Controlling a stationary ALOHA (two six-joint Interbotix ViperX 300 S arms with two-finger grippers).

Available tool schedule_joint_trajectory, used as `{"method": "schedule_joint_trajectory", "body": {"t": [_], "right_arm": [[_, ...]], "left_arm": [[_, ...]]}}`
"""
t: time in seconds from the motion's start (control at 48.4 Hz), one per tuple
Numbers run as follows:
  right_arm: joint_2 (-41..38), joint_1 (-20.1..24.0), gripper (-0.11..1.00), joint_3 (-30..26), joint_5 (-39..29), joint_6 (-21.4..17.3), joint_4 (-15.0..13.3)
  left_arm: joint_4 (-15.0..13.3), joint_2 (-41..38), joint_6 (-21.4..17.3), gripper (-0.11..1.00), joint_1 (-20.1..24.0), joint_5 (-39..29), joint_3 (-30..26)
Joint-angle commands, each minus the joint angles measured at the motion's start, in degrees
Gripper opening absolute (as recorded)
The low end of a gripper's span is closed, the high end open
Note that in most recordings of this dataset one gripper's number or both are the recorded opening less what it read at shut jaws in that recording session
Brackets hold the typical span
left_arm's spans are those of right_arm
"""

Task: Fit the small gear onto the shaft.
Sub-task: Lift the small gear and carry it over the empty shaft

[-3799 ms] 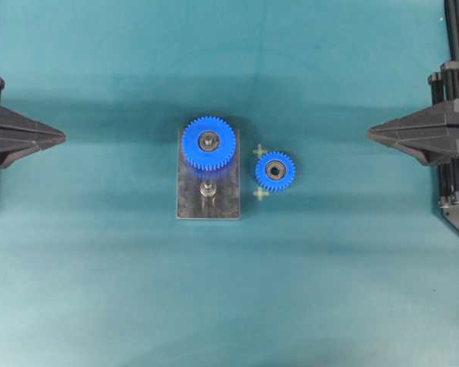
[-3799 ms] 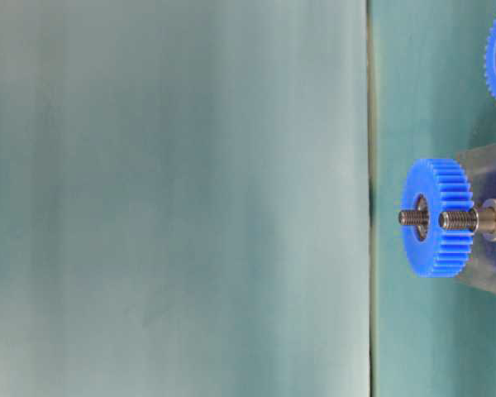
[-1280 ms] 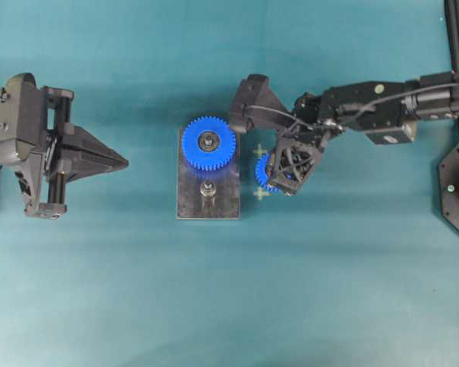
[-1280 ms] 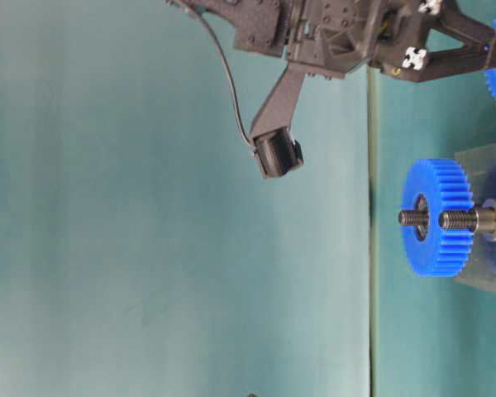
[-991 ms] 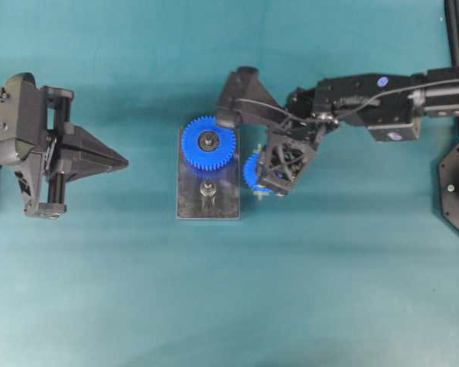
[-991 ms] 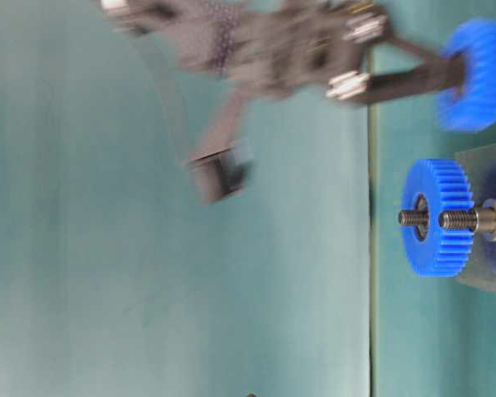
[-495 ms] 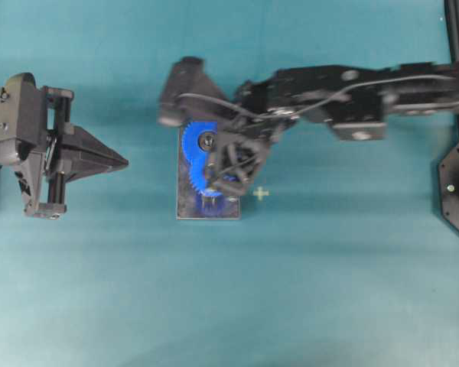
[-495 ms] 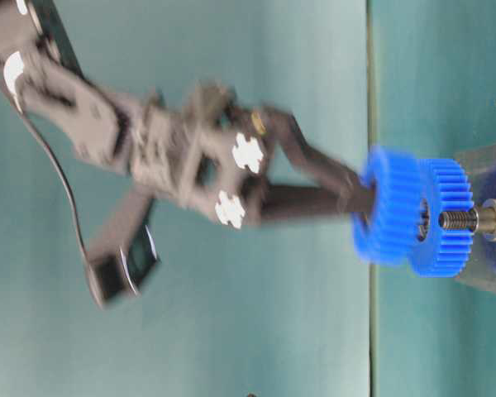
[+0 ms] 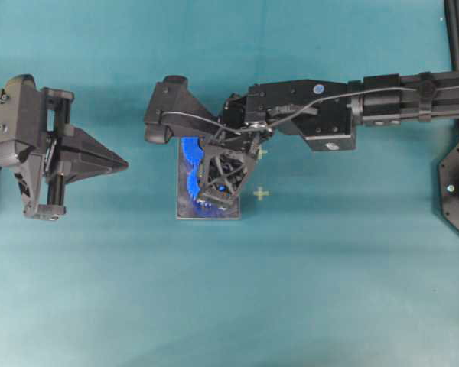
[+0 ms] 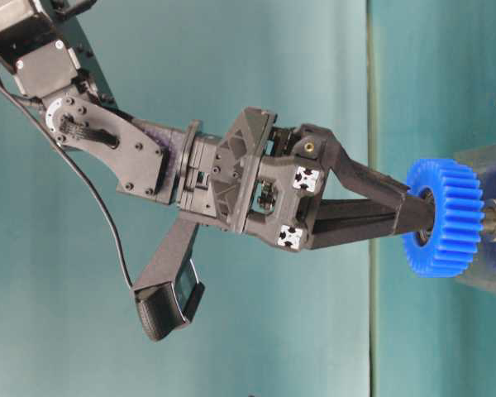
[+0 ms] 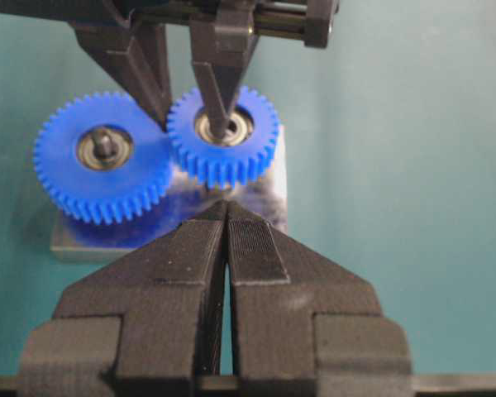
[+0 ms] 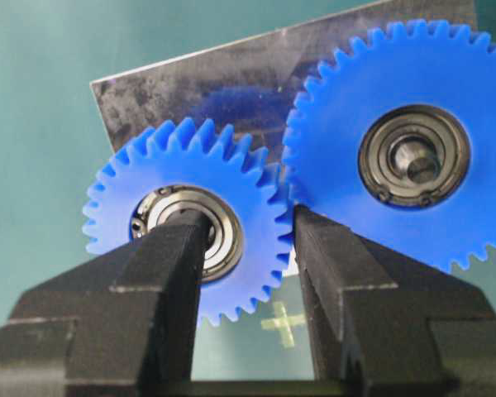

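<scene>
Centre of the overhead view: the right pincer [image 12: 244,248] is clamped on the small gear [image 12: 190,223], one finger in its hub and one outside, holding it over the plate [image 12: 231,83] beside the large gear [image 12: 405,149]; the shaft is hidden, so seating looks unfinished, with pressing home and release left. At far left the left pincer [image 11: 226,223] sits closed and empty.

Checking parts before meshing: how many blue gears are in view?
2. The small gear is held in the right end effector over the grey plate; the larger gear sits on that plate beside it, teeth adjacent. None seem hidden.
</scene>
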State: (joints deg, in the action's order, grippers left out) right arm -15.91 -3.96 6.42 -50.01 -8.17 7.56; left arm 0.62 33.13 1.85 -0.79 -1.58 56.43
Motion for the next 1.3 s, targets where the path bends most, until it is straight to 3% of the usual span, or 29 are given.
{"method": "schedule_joint_trajectory", "body": {"t": [0.0,0.64,0.764,0.826,1.115,1.28], "right_arm": [[0.3,0.4,0.36,-1.0,0.6,0.0,-0.1],[0.0,-0.9,0.37,-1.0,0.1,-2.5,-0.2],[0.1,-0.8,0.72,-1.1,-0.1,-2.5,-0.2],[0.2,-0.8,0.81,-1.2,-0.1,-2.5,-0.1],[1.1,-0.8,0.59,-4.5,-2.3,-2.3,-0.1],[-0.4,-0.5,0.31,-6.5,-2.7,-1.7,-0.1]], "left_arm": [[0.2,0.4,0.2,0.00,-0.1,0.6,-0.8],[0.1,0.4,0.2,0.00,-0.2,0.7,-0.6],[0.1,0.4,0.2,0.00,-0.2,0.7,-0.6],[0.1,0.4,0.2,0.00,-0.2,0.7,-0.5],[0.1,0.4,0.3,0.00,-0.2,0.7,-0.6],[0.2,0.3,0.3,0.00,-0.3,0.7,-0.7]]}}
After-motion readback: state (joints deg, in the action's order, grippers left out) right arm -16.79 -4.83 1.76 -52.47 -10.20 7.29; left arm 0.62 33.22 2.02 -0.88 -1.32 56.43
